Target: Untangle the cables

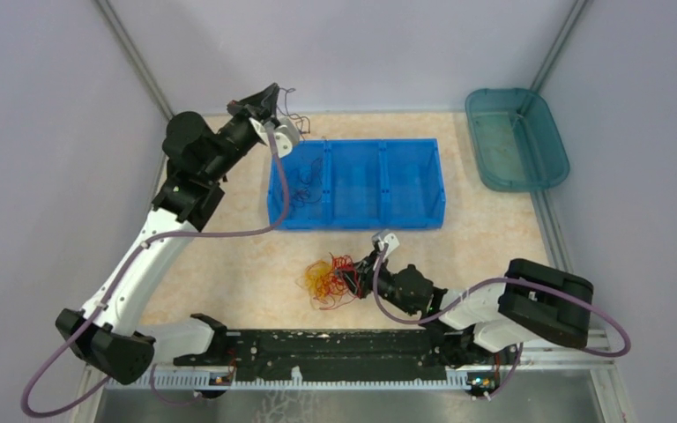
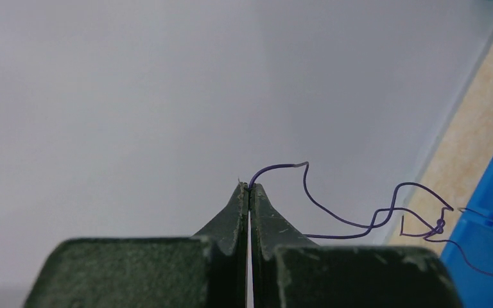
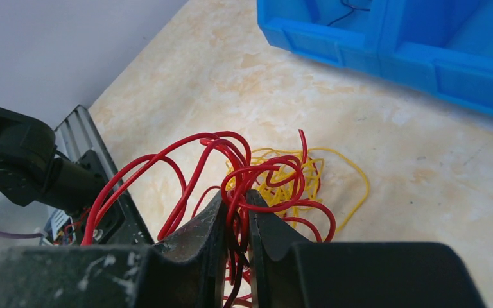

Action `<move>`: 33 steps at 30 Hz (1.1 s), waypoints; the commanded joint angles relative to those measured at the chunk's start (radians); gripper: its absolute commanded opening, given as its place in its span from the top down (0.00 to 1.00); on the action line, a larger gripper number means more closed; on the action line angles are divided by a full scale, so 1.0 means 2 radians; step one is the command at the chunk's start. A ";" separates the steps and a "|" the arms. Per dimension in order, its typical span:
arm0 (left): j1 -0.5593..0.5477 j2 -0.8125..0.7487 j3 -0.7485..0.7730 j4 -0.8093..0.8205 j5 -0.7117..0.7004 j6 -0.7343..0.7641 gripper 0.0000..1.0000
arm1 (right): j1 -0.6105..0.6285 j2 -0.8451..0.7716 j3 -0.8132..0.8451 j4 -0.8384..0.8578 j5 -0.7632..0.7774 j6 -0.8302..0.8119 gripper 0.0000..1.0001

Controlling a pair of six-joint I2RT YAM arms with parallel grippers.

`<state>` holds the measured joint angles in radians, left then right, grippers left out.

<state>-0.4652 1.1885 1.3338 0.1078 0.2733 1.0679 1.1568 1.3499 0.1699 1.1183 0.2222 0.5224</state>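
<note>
Red cable (image 3: 257, 176) ends prob. behind tool (image 3: 237, 215)

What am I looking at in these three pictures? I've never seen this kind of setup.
Two robot arms are bolted at the table's near edge. The wide picture comes from a camera above and behind them; the other two come from cameras on each wrist. The left gripper, raised near the back wall, is shut on a thin dark cable that trails down into the blue three-part bin. The right gripper is part open around red cables tangled with yellow cables on the table. A teal tub sits back right.
</note>
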 commanded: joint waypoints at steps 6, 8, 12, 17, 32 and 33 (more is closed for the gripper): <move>0.016 0.042 -0.048 0.028 -0.066 0.021 1.00 | 0.004 -0.048 -0.002 -0.048 0.036 -0.013 0.84; 0.019 0.049 -0.052 0.028 -0.066 0.014 1.00 | 0.004 -0.051 -0.003 -0.051 0.037 -0.013 0.84; 0.019 0.056 -0.072 0.021 -0.065 0.008 1.00 | 0.003 -0.051 -0.002 -0.052 0.041 -0.013 0.84; 0.021 0.075 -0.096 0.004 -0.067 -0.013 1.00 | 0.003 -0.047 0.008 -0.063 0.035 -0.016 0.80; 0.024 0.175 -0.095 -0.119 -0.046 -0.048 0.97 | -0.006 -0.098 0.029 -0.137 0.041 -0.016 0.72; 0.024 0.182 -0.095 -0.121 -0.047 -0.047 0.94 | -0.006 -0.103 0.031 -0.144 0.041 -0.017 0.71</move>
<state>-0.4232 1.5177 1.1606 -0.1112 0.1921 0.9764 1.1534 1.1908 0.1749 0.8631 0.2878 0.4984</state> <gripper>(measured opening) 0.025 0.279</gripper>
